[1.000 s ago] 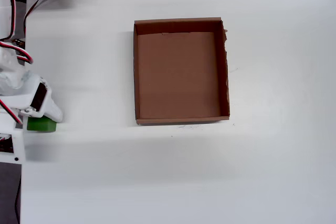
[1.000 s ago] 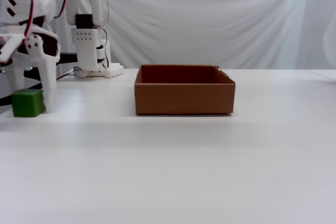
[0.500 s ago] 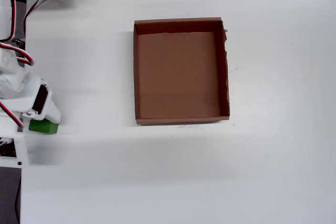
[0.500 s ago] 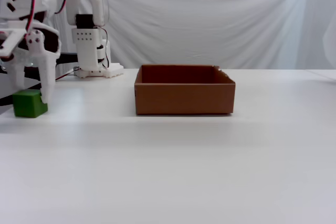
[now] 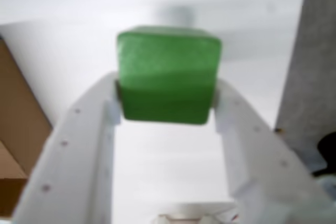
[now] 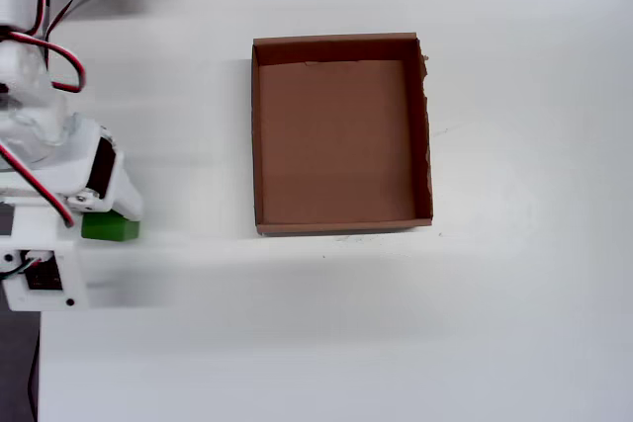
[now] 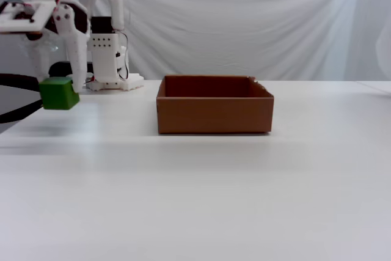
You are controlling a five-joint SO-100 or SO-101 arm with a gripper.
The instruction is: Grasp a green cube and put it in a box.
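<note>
1. White cloth hangs behind the white table [image 7: 244, 187], and the bare tabletop shows in the overhead view too [image 6: 514, 323].
2. Near the middle of that table sits the box [image 7: 214, 114], a shallow brown cardboard tray with low walls; from above its floor [image 6: 336, 140] is bare and its right wall looks ragged.
3. Well to the left of the box in the fixed view, the gripper [image 7: 60, 90] hangs from the white arm with its two fingers pointing down.
4. Those fingers are clamped on the green cube [image 7: 58, 93], one on each side of it.
5. Seen from the fixed view, the cube is clear of the tabletop, with a soft shadow on the table beneath it.
6. From the wrist view the cube [image 5: 167, 74] sits pinched between the white fingertips [image 5: 107, 108], and the gripper [image 5: 165, 103] fills the lower half of the picture.
7. A brown corner of the box [image 5: 18, 145] shows at the left edge of that wrist view.
8. From overhead, the cube [image 6: 111, 228] peeks out from under the arm's white body, still left of the box [image 6: 255, 145] and near the level of its lower wall.
9. Red and black wires run along the arm above the cube.
</note>
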